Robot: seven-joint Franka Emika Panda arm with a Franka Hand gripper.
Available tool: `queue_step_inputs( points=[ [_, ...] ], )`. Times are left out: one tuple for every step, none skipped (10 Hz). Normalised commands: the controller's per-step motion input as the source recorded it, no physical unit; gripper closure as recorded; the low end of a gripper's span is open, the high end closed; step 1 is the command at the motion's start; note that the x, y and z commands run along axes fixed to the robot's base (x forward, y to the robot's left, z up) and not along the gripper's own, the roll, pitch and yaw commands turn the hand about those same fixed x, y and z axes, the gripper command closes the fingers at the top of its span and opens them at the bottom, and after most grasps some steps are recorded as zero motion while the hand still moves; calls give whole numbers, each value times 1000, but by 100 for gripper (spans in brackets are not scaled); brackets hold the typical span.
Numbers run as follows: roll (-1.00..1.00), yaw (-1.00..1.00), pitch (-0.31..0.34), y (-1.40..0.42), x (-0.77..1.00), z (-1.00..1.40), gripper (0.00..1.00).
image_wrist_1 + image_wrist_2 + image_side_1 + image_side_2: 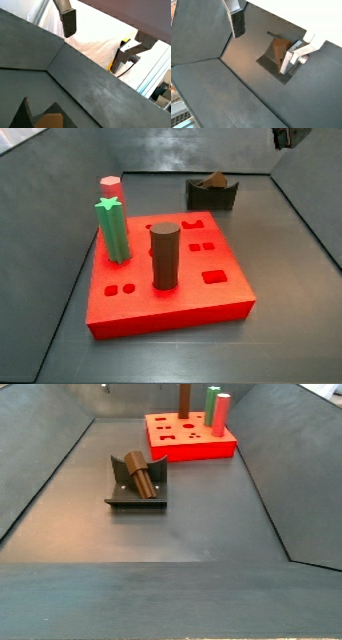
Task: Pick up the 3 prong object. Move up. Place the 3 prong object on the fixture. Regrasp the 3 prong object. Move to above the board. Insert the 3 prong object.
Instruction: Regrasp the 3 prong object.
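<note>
Reddish-brown peg [138, 472] lies tilted in the fixture [136, 496]; the gripper [264, 42] hangs above, wide open and empty.

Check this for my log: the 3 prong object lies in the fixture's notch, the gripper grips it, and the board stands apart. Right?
Not quite. The gripper is open and holds nothing; in both wrist views its fingers are bare and clear of the piece. In a side view the 3 prong object does lie on the fixture, and the board stands apart.
</note>
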Motion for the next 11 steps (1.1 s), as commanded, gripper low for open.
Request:
queue_step_inputs(
  points=[
    [227,207,104,-34,102,-15,0],
    [186,209,69,-42,90,-15,0],
    [167,203,41,-45,91,-20,0],
    [119,195,85,69,40,-1000,0],
    [119,178,75,69,44,-1000,0],
    [116,169,28,59,59,-1000,0],
    [107,160,1,54,68,-1000,0],
    [96,141,-20,50,76,-1000,0],
    [85,125,-40,44,86,-1000,0],
    [75,98,-60,38,99,-1000,0],
    [71,76,-71,34,105,-1000,0]
  ],
)
